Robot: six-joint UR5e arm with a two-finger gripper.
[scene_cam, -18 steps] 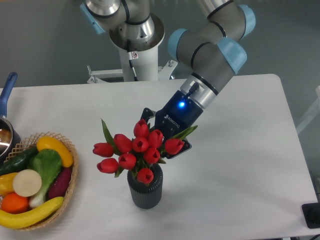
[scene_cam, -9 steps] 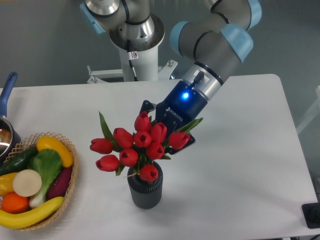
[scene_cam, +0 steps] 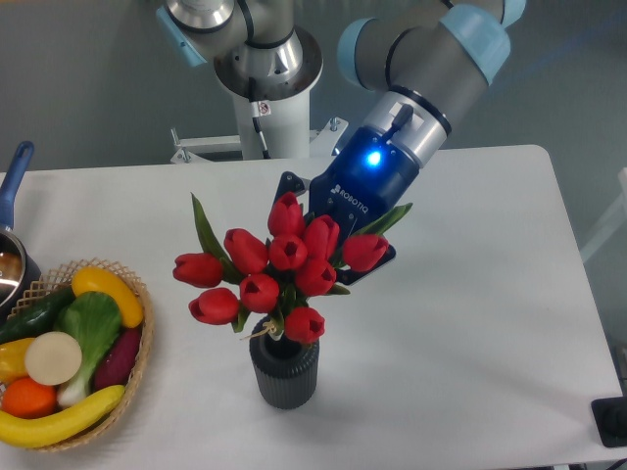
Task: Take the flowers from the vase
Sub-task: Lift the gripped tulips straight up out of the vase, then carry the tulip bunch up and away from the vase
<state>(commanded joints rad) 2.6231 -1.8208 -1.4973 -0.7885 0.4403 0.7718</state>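
Gripper (scene_cam: 338, 257) at centre frame, reaching down from 1 o'clock, mostly hidden behind flowers (scene_cam: 277, 276). Black body with white lettering and a blue light lit near the wrist. Jaws appear closed around the bunch behind the blooms, fingertips covered by buds and leaves; hold on the stems likely but contact point not visible.

Flowers: red tulip buds, green leaves, one long leaf sticking up toward 11 o'clock, another poking out toward 2 o'clock beside the gripper. Bunch sits above vase (scene_cam: 284, 370), lowest bud just over the vase mouth, stems running down into the opening. String or tie visible at the stem base near the rim. Whether stem ends touch the vase inside: cannot tell.

Vase: dark grey, ribbed, upright on white table (scene_cam: 470, 323), at 6 o'clock from the gripper.

Wicker basket (scene_cam: 142, 348) at 9 o'clock edge of frame, well apart from the vase, holding toy produce: banana (scene_cam: 59, 421), yellow pepper (scene_cam: 108, 292), green leafy piece, white round slice, orange, purple piece, cucumber. Pot with blue handle (scene_cam: 15, 176) at far 9 o'clock, partly cut off by the frame edge. Robot base column (scene_cam: 265, 98) at 12 o'clock behind the table.
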